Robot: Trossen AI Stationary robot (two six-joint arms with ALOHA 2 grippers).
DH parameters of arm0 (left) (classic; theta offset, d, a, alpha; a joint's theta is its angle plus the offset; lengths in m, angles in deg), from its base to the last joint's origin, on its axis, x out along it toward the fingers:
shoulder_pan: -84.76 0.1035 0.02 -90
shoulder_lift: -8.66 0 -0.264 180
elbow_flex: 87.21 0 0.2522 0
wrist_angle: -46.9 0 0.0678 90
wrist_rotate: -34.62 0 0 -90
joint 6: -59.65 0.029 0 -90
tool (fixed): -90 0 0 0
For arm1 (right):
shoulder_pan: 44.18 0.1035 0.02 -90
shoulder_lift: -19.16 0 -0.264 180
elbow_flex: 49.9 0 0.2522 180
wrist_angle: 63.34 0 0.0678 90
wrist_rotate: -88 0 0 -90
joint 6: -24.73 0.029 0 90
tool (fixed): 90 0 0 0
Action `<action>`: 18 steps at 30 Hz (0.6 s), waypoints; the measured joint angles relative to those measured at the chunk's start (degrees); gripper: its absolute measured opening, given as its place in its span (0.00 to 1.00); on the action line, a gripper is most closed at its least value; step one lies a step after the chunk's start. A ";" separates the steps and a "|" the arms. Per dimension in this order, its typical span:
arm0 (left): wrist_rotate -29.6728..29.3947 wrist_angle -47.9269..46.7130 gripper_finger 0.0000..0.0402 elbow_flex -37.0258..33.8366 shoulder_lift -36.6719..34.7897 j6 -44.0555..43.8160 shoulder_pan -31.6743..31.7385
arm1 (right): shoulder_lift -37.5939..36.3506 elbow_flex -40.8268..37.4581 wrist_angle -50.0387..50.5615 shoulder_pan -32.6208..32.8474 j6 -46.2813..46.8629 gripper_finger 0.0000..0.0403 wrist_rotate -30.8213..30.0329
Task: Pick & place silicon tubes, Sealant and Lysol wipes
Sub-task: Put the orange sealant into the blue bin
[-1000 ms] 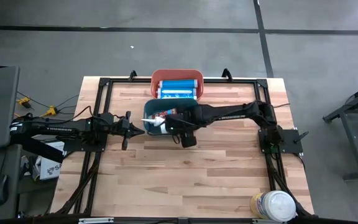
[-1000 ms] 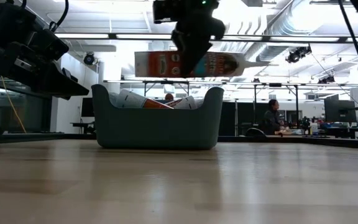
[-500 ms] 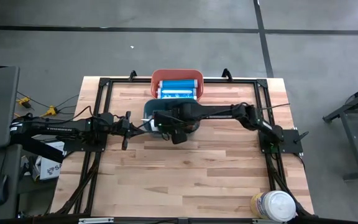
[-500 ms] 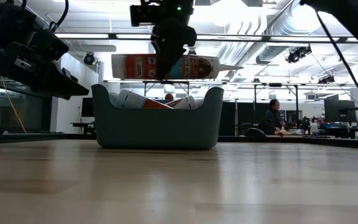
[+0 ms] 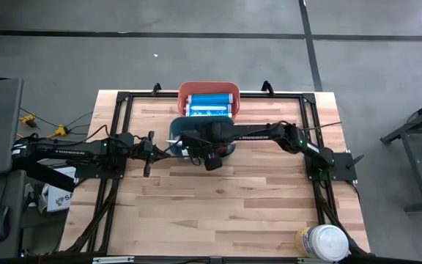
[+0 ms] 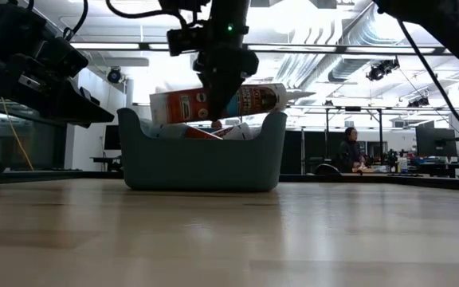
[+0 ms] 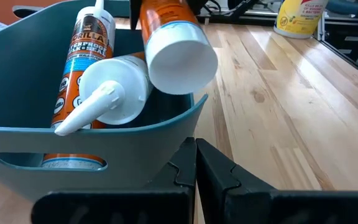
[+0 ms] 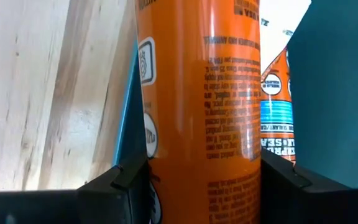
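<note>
Fingers of the right gripper (image 6: pixel 217 119) clamp an orange sealant tube (image 6: pixel 221 100) between them, above the teal bin (image 6: pixel 202 155); the left gripper (image 5: pixel 151 154), fingers together, waits beside it.

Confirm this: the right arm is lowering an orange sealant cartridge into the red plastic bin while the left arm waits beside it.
Wrong bin. The right gripper holds the orange sealant cartridge over the teal plastic bin, not the red plastic bin behind it, which holds blue tubes; the high view shows this. The left gripper does wait beside the teal bin.
</note>
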 joint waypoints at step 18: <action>0.02 -0.48 0.00 0.00 0.00 0.00 0.01 | 3.23 -0.04 -2.13 -1.60 -0.52 0.53 -0.95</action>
